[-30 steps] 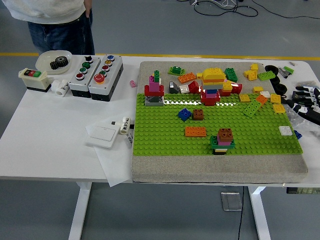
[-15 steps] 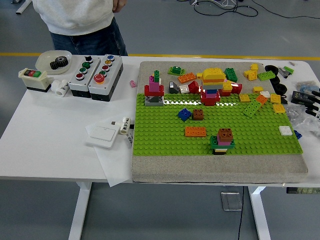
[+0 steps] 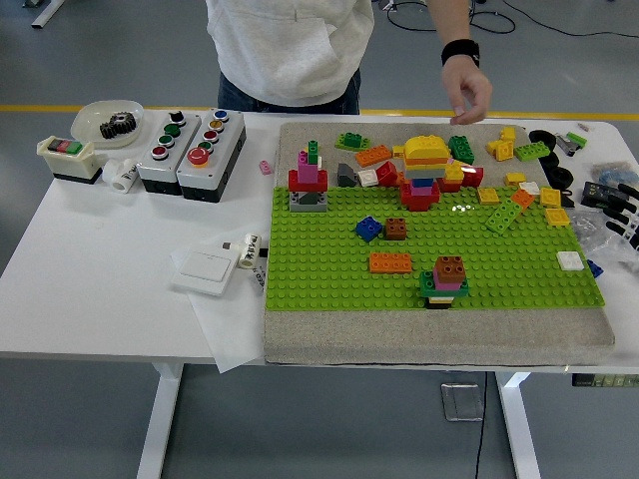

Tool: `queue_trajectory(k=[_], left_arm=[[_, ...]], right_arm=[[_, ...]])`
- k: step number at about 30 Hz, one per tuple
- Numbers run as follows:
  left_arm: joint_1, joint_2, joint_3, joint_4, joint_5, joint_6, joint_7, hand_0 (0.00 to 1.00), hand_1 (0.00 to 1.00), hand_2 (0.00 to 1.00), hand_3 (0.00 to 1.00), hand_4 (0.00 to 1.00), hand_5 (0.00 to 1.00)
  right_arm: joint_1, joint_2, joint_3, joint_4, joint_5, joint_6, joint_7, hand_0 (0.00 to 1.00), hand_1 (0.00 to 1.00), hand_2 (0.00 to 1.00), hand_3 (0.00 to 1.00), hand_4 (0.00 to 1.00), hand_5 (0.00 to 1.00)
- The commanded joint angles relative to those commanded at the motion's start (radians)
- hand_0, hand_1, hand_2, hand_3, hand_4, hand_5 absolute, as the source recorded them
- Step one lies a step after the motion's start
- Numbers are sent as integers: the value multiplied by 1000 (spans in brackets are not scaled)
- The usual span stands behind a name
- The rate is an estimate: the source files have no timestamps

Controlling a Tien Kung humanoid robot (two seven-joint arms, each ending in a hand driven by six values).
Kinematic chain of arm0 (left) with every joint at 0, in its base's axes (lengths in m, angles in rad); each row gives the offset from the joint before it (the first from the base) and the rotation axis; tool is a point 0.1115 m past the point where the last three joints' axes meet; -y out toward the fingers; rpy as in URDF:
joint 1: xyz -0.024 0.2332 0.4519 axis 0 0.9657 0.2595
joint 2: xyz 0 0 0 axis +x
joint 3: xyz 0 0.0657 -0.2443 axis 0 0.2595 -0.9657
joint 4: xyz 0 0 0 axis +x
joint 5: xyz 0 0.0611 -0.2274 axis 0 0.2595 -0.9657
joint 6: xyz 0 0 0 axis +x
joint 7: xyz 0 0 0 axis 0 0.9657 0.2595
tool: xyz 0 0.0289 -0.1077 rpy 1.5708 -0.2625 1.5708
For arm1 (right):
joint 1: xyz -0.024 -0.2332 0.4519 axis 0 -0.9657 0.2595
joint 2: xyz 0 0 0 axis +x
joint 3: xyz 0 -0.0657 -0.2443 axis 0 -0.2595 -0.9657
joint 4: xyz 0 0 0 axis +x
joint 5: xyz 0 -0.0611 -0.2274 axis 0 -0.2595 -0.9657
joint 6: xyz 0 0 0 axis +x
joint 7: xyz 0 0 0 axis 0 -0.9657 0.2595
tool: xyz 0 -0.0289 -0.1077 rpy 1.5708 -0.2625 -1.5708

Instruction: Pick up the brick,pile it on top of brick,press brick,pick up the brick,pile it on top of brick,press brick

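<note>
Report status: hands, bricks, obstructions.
Right robot hand at table's right edge, empty. Brown-topped stack untouched. Person's hand hovering over far bricks.

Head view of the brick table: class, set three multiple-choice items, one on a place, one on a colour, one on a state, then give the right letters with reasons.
1. Where does the lone orange brick sit?
A. on the green baseplate
B. in the white dish
C. on the button boxes

2. What colour is the top brick of the small stack near the baseplate's front edge?
A. white
B. blue
C. brown

3. What is the person's hand doing?
A. pressing a red button
B. hanging above the far bricks, holding nothing
C. lifting the gear

Answers: 1 A, it lies flat on the studs; 2 C, a brown brick caps the pink and green layers; 3 B, its fingers hang loose over the bricks.
</note>
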State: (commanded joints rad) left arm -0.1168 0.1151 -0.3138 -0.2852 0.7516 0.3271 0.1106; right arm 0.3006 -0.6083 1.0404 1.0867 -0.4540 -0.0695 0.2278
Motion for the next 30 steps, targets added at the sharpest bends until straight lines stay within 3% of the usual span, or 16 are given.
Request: queue_trajectory(k=[30], left_arm=[[-5, 3, 4, -3, 9, -15, 9, 715, 715, 764, 647, 742, 652]], right_arm=[[-7, 0, 5, -4, 12, -32, -14, 904, 810, 823, 830, 998, 998]])
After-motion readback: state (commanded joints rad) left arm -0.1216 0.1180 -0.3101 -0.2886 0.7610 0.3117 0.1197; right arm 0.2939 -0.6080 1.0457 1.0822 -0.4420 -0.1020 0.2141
